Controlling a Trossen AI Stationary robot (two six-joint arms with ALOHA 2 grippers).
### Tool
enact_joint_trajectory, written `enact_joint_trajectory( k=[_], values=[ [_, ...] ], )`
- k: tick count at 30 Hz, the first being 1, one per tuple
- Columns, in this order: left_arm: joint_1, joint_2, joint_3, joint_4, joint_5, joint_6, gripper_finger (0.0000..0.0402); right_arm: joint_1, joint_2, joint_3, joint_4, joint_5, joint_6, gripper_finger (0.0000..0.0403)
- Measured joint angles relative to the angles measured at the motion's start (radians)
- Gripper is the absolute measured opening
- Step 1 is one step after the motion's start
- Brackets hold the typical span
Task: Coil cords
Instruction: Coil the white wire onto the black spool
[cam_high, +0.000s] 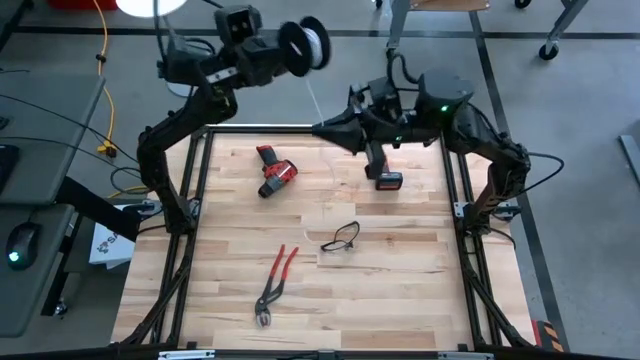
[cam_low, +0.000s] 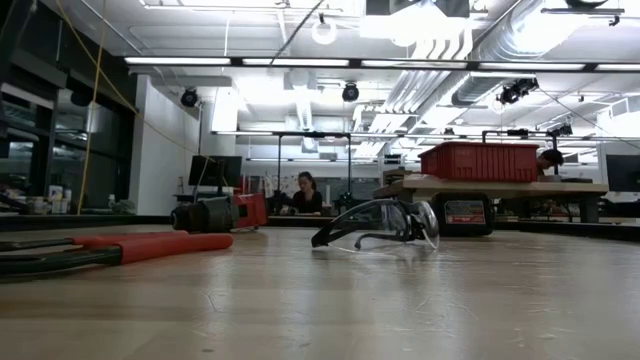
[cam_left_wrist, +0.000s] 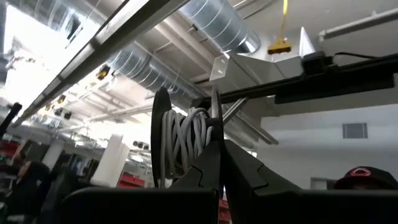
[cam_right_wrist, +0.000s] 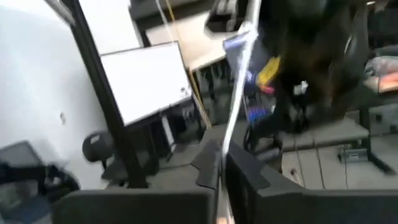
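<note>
The left end effector (cam_high: 285, 52), at the top middle of the high view, is closed on a small round black spool (cam_high: 303, 45) and holds it up past the table's (cam_high: 400, 300) far edge. Thin white cord (cam_left_wrist: 186, 140) is already wrapped round the spool. More cord runs down to the right end effector (cam_high: 322, 128), whose fingers are pinched shut on it. I think the winding step is under way. Next, the right side opens and lets go of the cord.
</note>
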Motion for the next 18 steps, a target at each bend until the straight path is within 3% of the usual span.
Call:
enact_joint_trajectory(
  k=[5,11,16,18],
  values=[
    [0.002,-0.031,0.004,0.018,0.019,0.012,0.0000,0.003,0.021,-0.002,-0.003,-0.003,-0.035,0.0082],
    [0.001,-0.039,0.001,0.000,0.021,0.027,0.0000,0.010,0.055,0.000,-0.012,0.132,-0.100,0.0180],
    [0.001,-0.054,0.003,0.013,0.021,0.030,0.0000,0.010,0.103,0.000,0.009,0.172,-0.136,0.0205],
    [0.001,-0.054,0.003,0.014,0.021,0.027,0.0000,0.014,0.120,0.000,0.003,0.251,-0.187,0.0206]
  ],
)
